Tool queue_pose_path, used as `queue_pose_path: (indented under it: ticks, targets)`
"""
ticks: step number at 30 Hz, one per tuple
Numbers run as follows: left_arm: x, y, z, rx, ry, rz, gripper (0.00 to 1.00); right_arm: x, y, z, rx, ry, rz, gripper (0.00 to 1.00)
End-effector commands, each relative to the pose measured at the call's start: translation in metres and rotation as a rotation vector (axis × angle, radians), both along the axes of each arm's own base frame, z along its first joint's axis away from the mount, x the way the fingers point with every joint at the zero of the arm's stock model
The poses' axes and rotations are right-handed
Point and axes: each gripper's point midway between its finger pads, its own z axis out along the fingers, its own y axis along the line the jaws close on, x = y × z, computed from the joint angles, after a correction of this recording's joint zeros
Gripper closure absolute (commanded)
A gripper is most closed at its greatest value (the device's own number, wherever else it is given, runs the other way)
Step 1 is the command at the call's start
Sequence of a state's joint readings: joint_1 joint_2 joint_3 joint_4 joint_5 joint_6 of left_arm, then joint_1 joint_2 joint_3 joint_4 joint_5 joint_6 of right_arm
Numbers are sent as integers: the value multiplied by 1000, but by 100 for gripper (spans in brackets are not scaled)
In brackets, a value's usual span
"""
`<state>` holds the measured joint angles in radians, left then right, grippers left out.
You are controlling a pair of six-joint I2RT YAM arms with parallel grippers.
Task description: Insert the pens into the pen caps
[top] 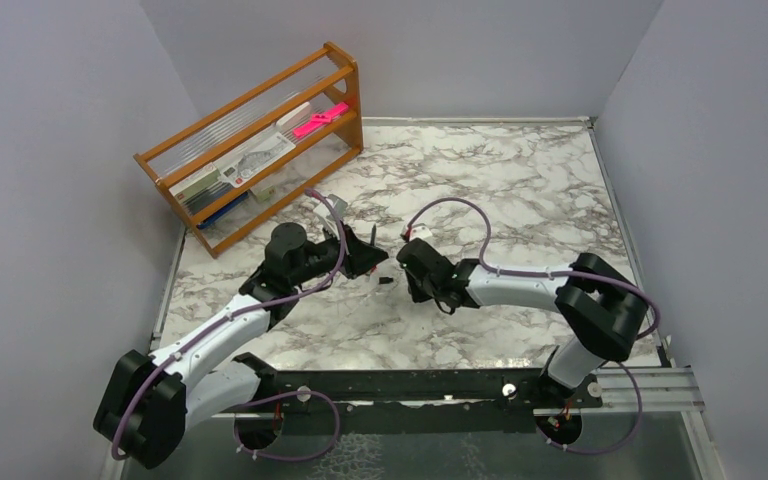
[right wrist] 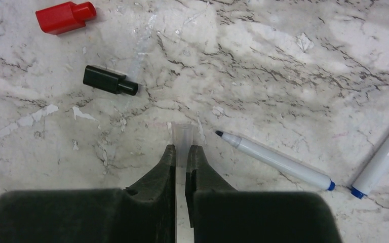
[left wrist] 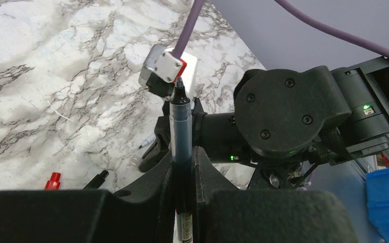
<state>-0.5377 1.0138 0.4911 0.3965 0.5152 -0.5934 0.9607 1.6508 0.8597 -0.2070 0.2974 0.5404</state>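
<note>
The two arms meet near the middle of the marble surface (top: pixel 520 180), wrists turned toward each other with only a narrow gap between them. The left hand (left wrist: pixel 182 154) is clamped on the dark pen (left wrist: pixel 180 121); the barrel stands out past the fingertips, its tip aimed at the far wall. The right hand (right wrist: pixel 182 152) is closed on the clear cap (right wrist: pixel 183 132), which juts from between the fingertips just above the marble.

On the surface ahead of the right hand lie the black cap (right wrist: pixel 106 80) and, further off to the same side, the red cap (right wrist: pixel 65 16); the two are apart from each other and from the hand. To the other side the white pen (right wrist: pixel 278 161) lies slanted, tip near the clear cap but not touching it; a second white pen (right wrist: pixel 385 157) lies just beyond its blue end, running out of the right wrist view.

Room to move is widest behind and to the right of the hands — bare marble runs to the far wall and to the right wall (top: pixel 720 150). The wooden rack (top: pixel 250 120) stands in the far left corner, close behind the left arm's wrist; the black rail (top: pixel 410 385) bounds the near edge.
</note>
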Motion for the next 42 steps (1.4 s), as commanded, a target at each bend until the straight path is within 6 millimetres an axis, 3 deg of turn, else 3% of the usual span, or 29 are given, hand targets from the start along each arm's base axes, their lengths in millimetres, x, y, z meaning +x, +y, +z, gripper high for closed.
queue_pose_path:
  ticks: [1,6,9,13,16,26,42]
  targets:
    - [-14,-6,8,-61,-3,-60,100,4,5,42,147,-82,-32,99]
    - [-38,-30,19,-199,28,-71,100,10,8,139,460,-277,-77,99]
    - [-56,-42,33,-305,16,-66,100,11,-6,190,657,-383,-154,99]
    - [-79,-53,56,-437,3,-147,100,5,-22,241,872,-460,-212,99]
    - [-90,-66,63,-448,-28,-206,100,-4,-29,266,969,-508,-186,99]
    - [-102,-96,74,-471,-51,-302,100,-31,-37,284,1053,-529,-71,99]
    - [-99,-108,63,-435,-28,-312,100,-42,-25,284,1055,-508,27,99]
